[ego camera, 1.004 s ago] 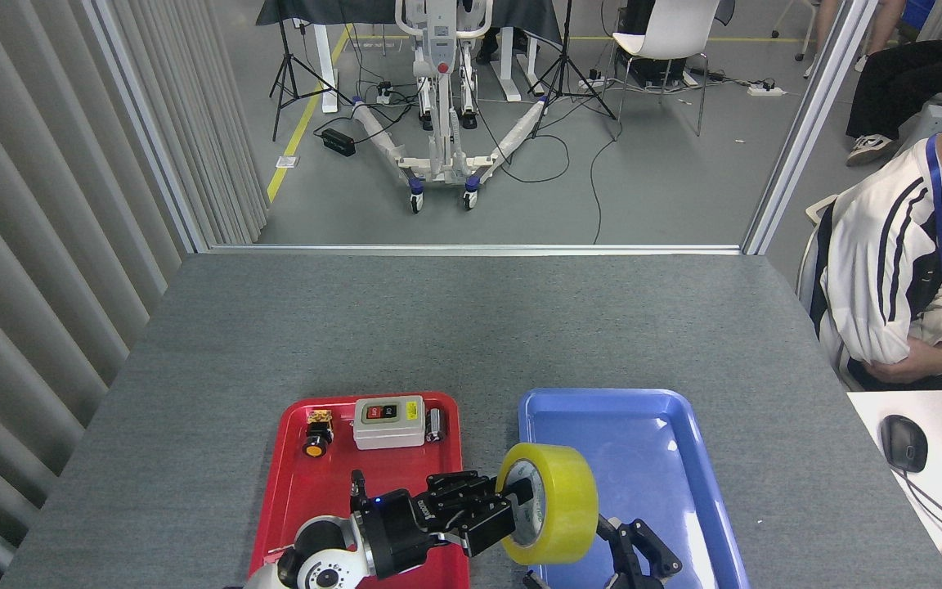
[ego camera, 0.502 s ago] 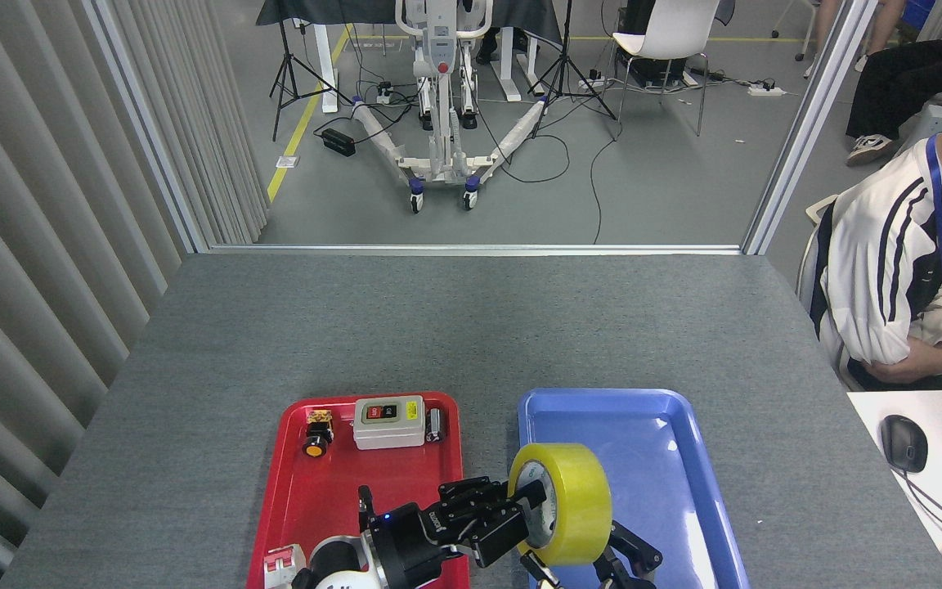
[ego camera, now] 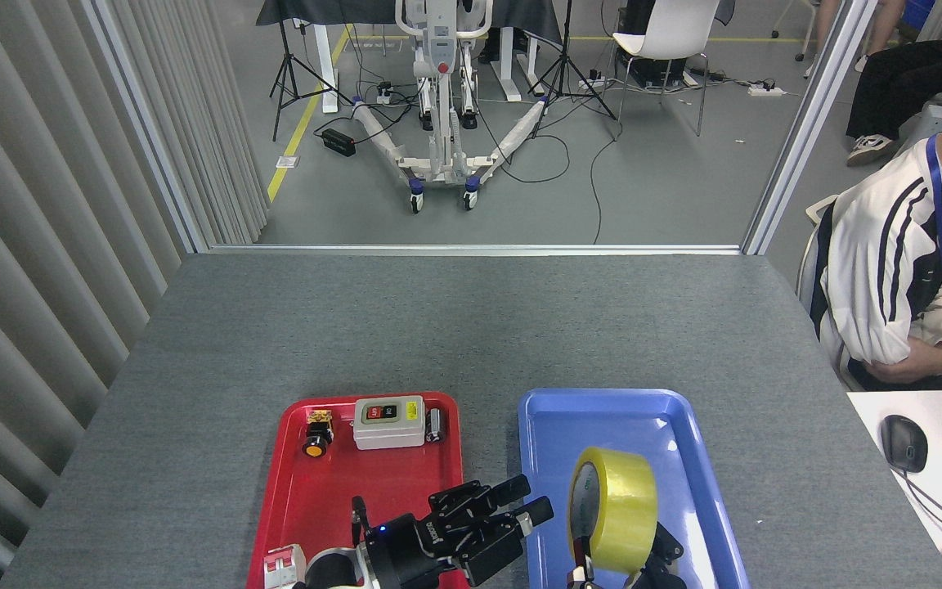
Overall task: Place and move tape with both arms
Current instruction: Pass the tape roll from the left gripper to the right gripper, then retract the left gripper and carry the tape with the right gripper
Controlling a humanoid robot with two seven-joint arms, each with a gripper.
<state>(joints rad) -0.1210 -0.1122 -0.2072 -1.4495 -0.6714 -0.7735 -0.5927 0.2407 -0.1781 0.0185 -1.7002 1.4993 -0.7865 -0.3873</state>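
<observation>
At the near edge, the right gripper [ego camera: 602, 564] clasps the tape [ego camera: 612, 509] upright over the blue tray [ego camera: 688, 458], while the left gripper [ego camera: 520, 507], fingers spread and empty, sits beside it over the red tray [ego camera: 291, 483].

glossy plastic blue tray [ego camera: 688, 458], glossy translucent tape [ego camera: 614, 507], matt table [ego camera: 471, 327].

Our left arm comes in low at the bottom edge, its white wrist casing just showing and a small blue light lit on the black wrist. Our left gripper [ego camera: 532, 501] reaches right and slightly up, its black fingers [ego camera: 512, 489] spread apart and empty. Our right gripper [ego camera: 626, 568] barely rises above the bottom edge; only dark fingertips show, seemingly closed around the tape [ego camera: 612, 507], which stands on edge above them.
</observation>
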